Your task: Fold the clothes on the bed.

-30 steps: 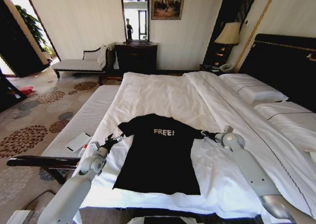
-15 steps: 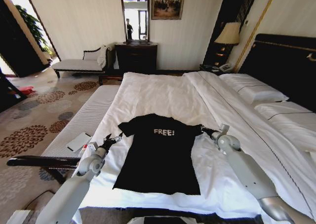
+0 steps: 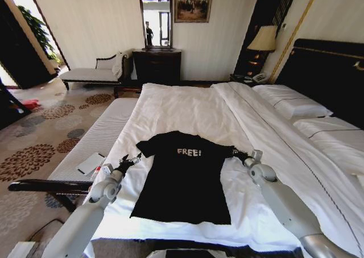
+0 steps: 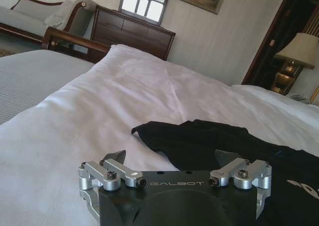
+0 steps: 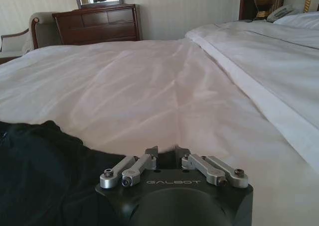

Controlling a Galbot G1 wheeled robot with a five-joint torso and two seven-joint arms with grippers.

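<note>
Limp, light T-shirt [image 3: 183, 175] on bed [image 3: 187, 107]: left end effector [image 3: 130, 161] open at 9 o'clock sleeve; right end effector [image 3: 239, 154] nearly closed, apparently empty, at 3 o'clock sleeve.

T-shirt [image 3: 182, 175] lies flat on bed [image 3: 187, 107], near its front edge, collar toward far end. Left gripper [image 3: 129, 162] just beside shirt's left sleeve, over duvet. Right gripper [image 3: 238, 153] at shirt's right sleeve tip. Pillows [image 3: 290, 102] on bed's right side, against headboard [image 3: 330, 76]. Bench [image 3: 94, 141] alongside bed's left edge. Dresser [image 3: 157, 66] behind bed, against far wall; chaise [image 3: 91, 73] left of dresser. Lamp [image 3: 263, 39] behind pillows, right of dresser.
</note>
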